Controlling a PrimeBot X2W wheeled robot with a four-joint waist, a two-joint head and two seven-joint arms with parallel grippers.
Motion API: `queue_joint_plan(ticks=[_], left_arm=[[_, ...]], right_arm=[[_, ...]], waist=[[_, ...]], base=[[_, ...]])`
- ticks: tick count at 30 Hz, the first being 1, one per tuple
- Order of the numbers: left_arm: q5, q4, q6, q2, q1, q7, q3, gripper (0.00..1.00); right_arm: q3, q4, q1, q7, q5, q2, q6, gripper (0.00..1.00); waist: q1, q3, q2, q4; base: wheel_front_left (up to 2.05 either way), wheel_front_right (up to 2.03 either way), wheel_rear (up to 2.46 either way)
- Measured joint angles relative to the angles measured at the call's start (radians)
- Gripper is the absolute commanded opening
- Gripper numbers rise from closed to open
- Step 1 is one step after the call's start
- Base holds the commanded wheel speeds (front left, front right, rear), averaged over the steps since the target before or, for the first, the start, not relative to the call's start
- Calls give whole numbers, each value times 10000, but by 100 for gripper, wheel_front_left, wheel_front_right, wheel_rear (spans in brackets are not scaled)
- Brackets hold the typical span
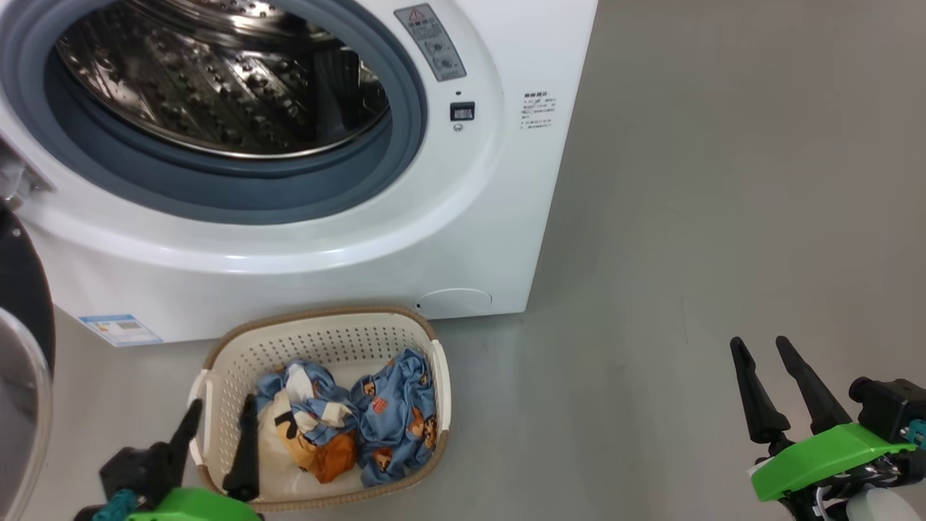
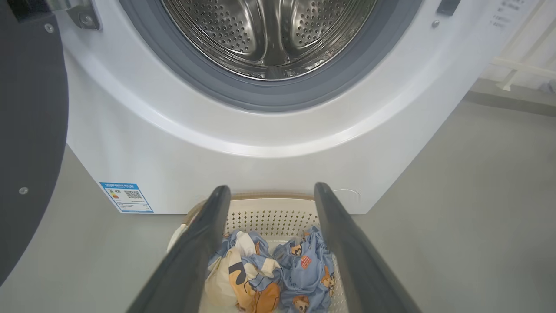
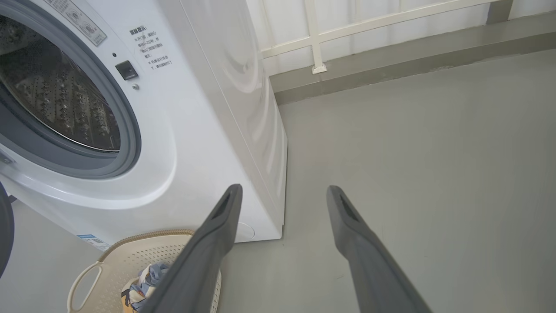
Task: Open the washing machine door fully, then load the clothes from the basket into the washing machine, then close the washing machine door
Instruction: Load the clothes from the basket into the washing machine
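Door stood open left; loading step. Left gripper hung apart over clothes in basket; you needed descent, pinch.

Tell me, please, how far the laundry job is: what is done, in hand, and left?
Done: the washing machine door stands swung open at the left. In hand: the left gripper hovers open over the basket, above the clothes, holding nothing; the right gripper hangs open over the floor. Left: load the clothes into the drum, then close the door.
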State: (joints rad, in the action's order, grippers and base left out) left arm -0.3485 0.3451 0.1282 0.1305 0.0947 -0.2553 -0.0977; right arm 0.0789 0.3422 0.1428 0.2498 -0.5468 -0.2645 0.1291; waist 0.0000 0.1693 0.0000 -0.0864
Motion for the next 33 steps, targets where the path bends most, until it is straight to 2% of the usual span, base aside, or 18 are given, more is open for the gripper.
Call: queue_joint_plan(ticks=[9, 33], left_arm=[[-8, 1603, 0, -50, 945, 0, -497, 100], [-48, 8370, 0, 188, 6348, 15, -2159, 100]], right_arm=[[2, -125, 372, 0, 0, 194, 0, 100], [332, -522, 2136, 0, 88, 744, 0, 100]], waist=[[0, 726, 0, -82], [0, 4048, 0, -436]], base=[[0, 0, 0], [0, 0, 0]])
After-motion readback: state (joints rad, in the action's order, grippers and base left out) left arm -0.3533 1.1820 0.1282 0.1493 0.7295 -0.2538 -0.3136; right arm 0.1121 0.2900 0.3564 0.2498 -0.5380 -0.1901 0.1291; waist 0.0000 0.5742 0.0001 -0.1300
